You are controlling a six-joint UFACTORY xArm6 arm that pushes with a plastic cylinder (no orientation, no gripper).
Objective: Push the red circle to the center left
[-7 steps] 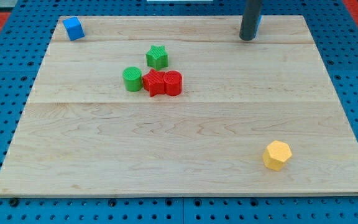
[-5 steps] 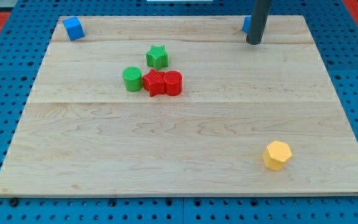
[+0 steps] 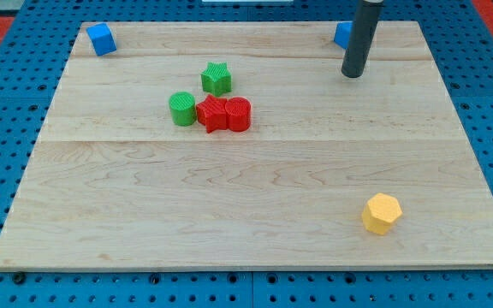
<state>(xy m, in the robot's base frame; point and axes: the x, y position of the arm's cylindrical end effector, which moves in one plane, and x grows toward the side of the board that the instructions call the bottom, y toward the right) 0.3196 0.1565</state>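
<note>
The red circle (image 3: 239, 114) lies a little left of the board's middle, touching a red star (image 3: 214, 114) on its left. A green circle (image 3: 181, 109) touches the star's left side. A green star (image 3: 216, 78) sits just above them. My tip (image 3: 352, 74) is at the upper right of the board, far to the right of the red circle and touching no block.
A blue block (image 3: 101, 38) sits in the top left corner. Another blue block (image 3: 343, 34) is at the top edge, partly hidden behind the rod. A yellow hexagon (image 3: 381, 213) lies at the lower right. The wooden board (image 3: 255, 214) rests on a blue pegboard.
My tip has moved down and slightly right, away from the blue block at the top edge. No block has moved.
</note>
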